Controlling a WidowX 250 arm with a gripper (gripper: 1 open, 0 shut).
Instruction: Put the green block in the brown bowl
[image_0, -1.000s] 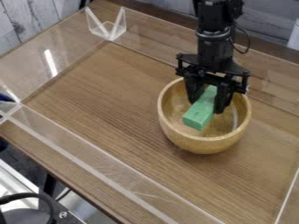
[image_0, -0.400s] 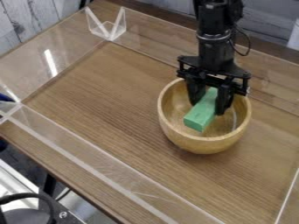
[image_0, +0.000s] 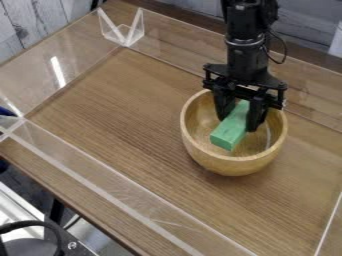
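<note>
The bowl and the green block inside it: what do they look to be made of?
The bowl looks like wood with a smooth, perhaps varnished finish, going by its warm tan colour and soft sheen. The green block could be plastic or painted wood; its even, flat colour doesn't settle which.

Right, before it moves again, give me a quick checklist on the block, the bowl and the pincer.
Green block inside the bowl's rim: ok
Brown bowl upright on the table: ok
Pincer positioned over the bowl: ok
Pincer withdrawn from the bowl: not ok, its tips are down at the block's upper end
Block free of the pincer's grip: cannot tell
Block resting on the bowl's bottom: cannot tell
</note>
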